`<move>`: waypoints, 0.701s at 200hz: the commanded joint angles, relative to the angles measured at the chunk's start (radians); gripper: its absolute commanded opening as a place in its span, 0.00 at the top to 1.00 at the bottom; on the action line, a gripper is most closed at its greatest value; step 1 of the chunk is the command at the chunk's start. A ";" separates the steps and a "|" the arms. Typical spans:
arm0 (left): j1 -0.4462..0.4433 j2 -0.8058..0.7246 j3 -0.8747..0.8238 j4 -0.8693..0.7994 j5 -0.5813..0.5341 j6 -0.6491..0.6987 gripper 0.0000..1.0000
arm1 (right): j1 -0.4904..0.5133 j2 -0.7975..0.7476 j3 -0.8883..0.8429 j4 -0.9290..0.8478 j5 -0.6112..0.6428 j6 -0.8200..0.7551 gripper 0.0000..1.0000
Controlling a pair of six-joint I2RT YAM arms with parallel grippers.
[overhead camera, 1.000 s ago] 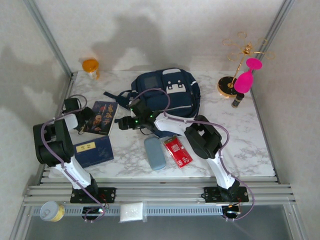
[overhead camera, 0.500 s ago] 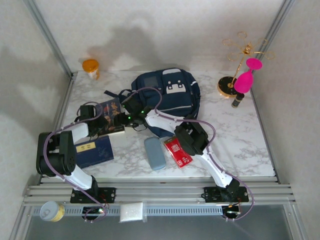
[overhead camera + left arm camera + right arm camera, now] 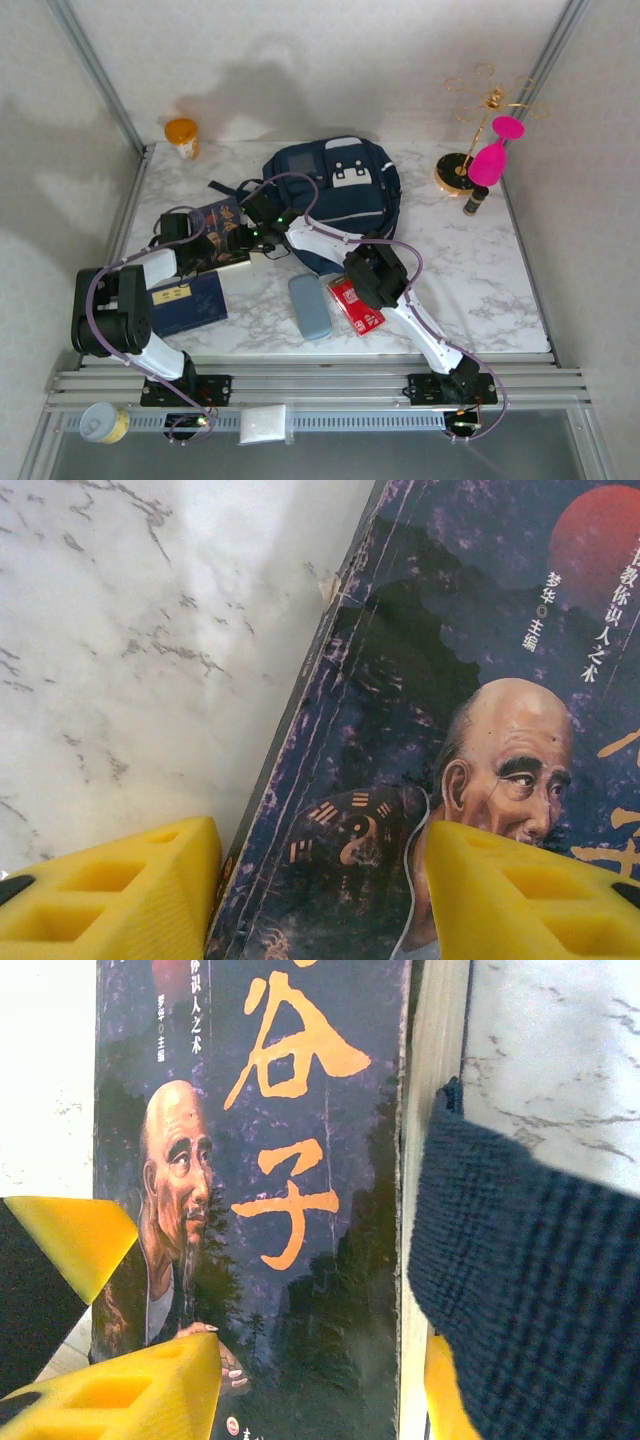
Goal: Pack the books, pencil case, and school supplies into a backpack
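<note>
The dark navy picture book (image 3: 215,232) (image 3: 420,680) (image 3: 300,1110) lies at the left of the table, a pale edge showing under it. My left gripper (image 3: 192,238) (image 3: 320,900) stands open across its spine edge. My right gripper (image 3: 243,228) (image 3: 290,1390) is open over the opposite side, one finger above the cover and the other past the page edge, half hidden by a dark backpack strap (image 3: 530,1280). The blue book with a yellow label (image 3: 186,301), the grey-blue pencil case (image 3: 310,306) and the red packet (image 3: 357,304) rest near the front. The navy backpack (image 3: 340,185) lies behind.
An orange-lidded jar (image 3: 181,132) stands at the back left corner. At the back right are a gold stand with pink glasses (image 3: 485,150) and a small dark bottle (image 3: 470,202). Frame posts and walls enclose the table; a metal rail (image 3: 320,380) runs along the front.
Both grippers have closed in on the navy book, the left from the left and the right reaching further left. The book has turned and shifted slightly.
</note>
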 commanded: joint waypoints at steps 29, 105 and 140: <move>-0.015 -0.012 -0.042 -0.090 -0.022 -0.009 0.44 | 0.026 -0.067 0.007 -0.018 0.000 -0.056 0.47; -0.015 -0.004 -0.051 -0.088 -0.054 -0.011 0.45 | 0.031 -0.134 -0.013 0.010 -0.054 -0.058 0.52; -0.015 -0.011 -0.052 -0.088 -0.056 -0.012 0.45 | 0.033 -0.118 -0.001 -0.025 -0.036 -0.064 0.53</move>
